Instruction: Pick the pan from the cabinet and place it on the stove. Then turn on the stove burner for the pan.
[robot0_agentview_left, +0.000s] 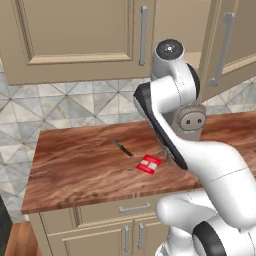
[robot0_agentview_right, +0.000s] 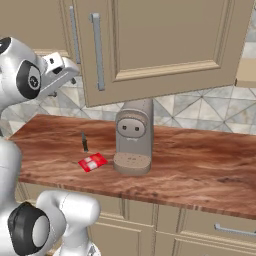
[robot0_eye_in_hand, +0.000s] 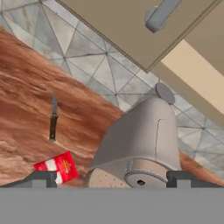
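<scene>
Cabinet (robot0_agentview_right: 165, 45) door ajar; end effector (robot0_eye_in_hand: 111, 178) wide open, empty, above coffee machine (robot0_agentview_right: 133, 136).

On the counter (robot0_agentview_right: 200, 165) before me, a packet (robot0_agentview_right: 93, 162) lies just left of the coffee machine (robot0_agentview_right: 133, 136), a knife (robot0_agentview_right: 84, 141) behind the packet. The cabinet (robot0_agentview_right: 165, 45) hangs above.

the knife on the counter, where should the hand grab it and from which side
Judging by its pose, take the knife by its dark handle, the end nearest the red packet, coming straight down from above. It lies flat on the wooden counter with nothing under it, so only a top-down pinch across the thin handle fits. The open hand would need to turn across its length.
</scene>
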